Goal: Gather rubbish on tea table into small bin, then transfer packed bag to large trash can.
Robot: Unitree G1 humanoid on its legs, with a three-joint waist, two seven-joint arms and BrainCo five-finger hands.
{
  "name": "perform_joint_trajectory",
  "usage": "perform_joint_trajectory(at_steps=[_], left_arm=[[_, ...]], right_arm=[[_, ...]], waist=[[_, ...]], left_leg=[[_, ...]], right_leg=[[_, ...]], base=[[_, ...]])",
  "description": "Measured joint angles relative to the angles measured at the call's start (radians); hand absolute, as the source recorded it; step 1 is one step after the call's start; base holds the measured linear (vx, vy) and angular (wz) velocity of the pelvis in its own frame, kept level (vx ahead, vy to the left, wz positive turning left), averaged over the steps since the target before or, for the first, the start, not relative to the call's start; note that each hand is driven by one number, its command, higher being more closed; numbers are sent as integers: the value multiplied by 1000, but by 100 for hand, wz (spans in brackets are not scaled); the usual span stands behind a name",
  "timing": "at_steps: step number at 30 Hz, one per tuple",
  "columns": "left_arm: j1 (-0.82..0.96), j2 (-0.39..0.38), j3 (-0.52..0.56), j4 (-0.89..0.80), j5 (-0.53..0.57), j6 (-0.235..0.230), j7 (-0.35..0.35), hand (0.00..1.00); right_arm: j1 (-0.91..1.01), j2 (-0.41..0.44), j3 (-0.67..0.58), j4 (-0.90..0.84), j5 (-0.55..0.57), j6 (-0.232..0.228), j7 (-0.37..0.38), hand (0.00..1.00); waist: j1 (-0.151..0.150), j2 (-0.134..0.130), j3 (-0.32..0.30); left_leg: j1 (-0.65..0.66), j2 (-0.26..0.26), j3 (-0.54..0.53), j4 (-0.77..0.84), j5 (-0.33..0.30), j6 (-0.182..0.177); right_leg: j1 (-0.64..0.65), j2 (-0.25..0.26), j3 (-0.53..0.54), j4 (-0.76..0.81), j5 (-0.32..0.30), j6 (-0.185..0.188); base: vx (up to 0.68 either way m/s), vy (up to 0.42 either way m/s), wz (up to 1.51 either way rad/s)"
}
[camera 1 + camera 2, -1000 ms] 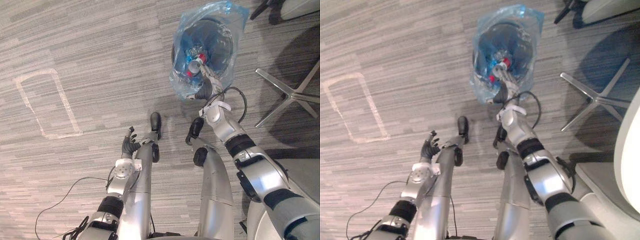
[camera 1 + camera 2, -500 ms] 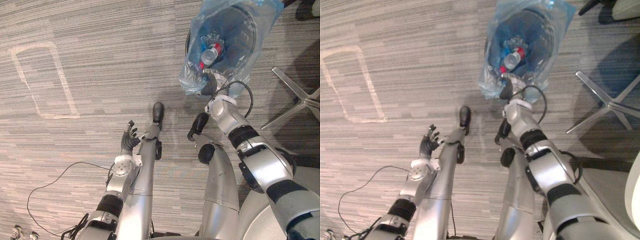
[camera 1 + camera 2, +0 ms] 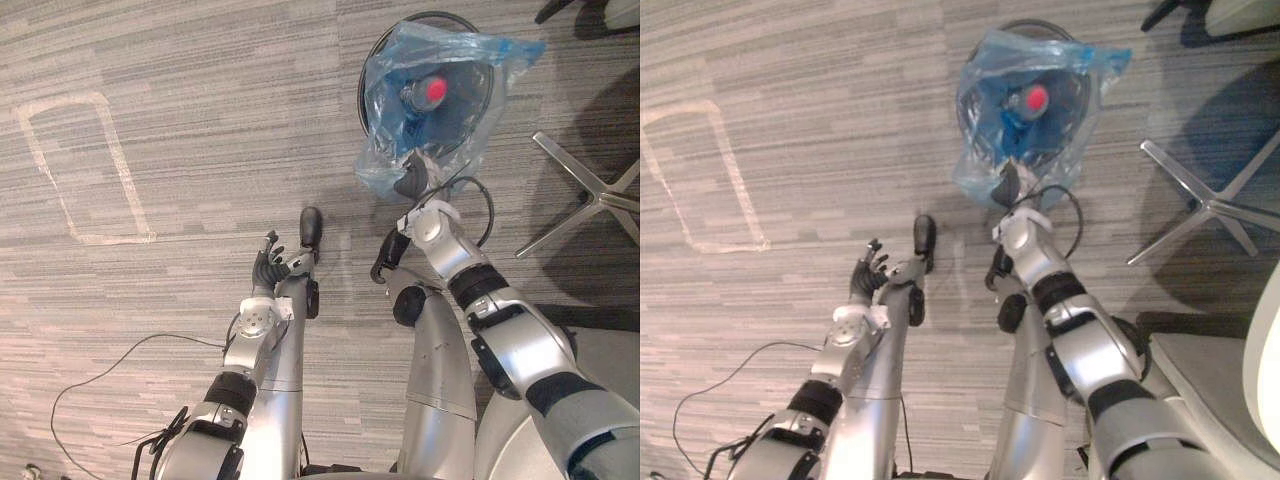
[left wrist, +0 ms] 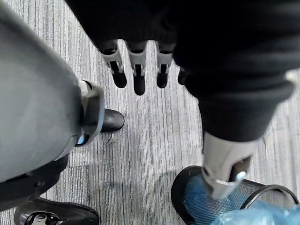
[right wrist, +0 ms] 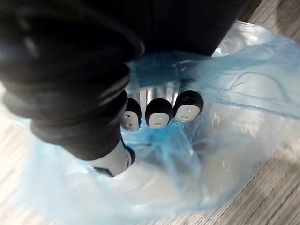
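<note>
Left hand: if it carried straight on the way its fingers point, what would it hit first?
Probably the carpet: the left hand points at bare floor, the mesh bin off to one side; depth is unclear.

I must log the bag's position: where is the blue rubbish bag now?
The blue bag is upper right in the left eye view, gripped by the right hand, over the black mesh bin.

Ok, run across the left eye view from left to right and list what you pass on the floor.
White tape outline → left hand, fingers relaxed → blue bag, gripped at its lower edge by the right hand → silver table base.
</note>
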Motion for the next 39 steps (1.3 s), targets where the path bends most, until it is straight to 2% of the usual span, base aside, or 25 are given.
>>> perform_joint_trajectory(at_steps=[7,11,15,19,21,25,29,37,39], left_arm=[[12,-5,18,37,59,29,-4,0],[48,-9,37,55,83,48,-9,0],[111,-15,57,64,113,65,-10,0],[163,-15,57,106,140,74,-14,0],[198,-15,54,136,150,80,-31,0],[237,-13,45,230,186,90,-38,0],[248,6,46,293,209,99,-56,0],[314,27,44,276,228,107,-72,0],[337,35,15,196,227,106,-73,0]], right_arm=[[143,64,-52,-217,50,-11,-2,100],[236,102,-76,-362,89,-28,-2,100],[348,116,-74,-497,98,-36,10,100],[452,123,-70,-595,118,-41,42,100],[516,141,-68,-640,122,-51,64,100],[601,154,-60,-636,158,-69,103,100],[613,153,-75,-630,167,-77,141,100],[673,146,-78,-630,206,-80,201,100],[675,144,-75,-630,227,-88,217,100]], waist=[[-7,-7,-3],[-22,-13,-7],[-29,-48,-31],[-45,-70,-59],[-49,-87,-100],[-53,-90,-181],[-58,-90,-202],[-68,-89,-282],[-69,-89,-305]], left_leg=[[138,57,55,-41,6,6],[270,62,64,-91,6,6],[418,65,86,-157,12,-4],[555,74,98,-224,11,-5],[629,72,117,-275,13,-7],[767,57,129,-408,41,-14],[887,52,140,-505,67,-18],[1040,26,167,-604,85,-14],[1057,20,173,-634,98,-10]], right_leg=[[144,29,-8,-71,10,4],[276,45,-8,-135,28,-2],[412,62,6,-212,38,6],[559,88,9,-317,60,18],[622,96,23,-367,69,23],[746,115,45,-492,108,35],[871,140,65,-624,164,41],[1028,144,113,-775,232,67],[1041,141,126,-809,254,72]], base=[[-49,-24,-7],[19,-8,-8],[75,0,-12],[92,2,-13],[124,-15,-18],[142,-14,-13],[103,-4,-15],[37,44,-15],[-47,36,-13]])
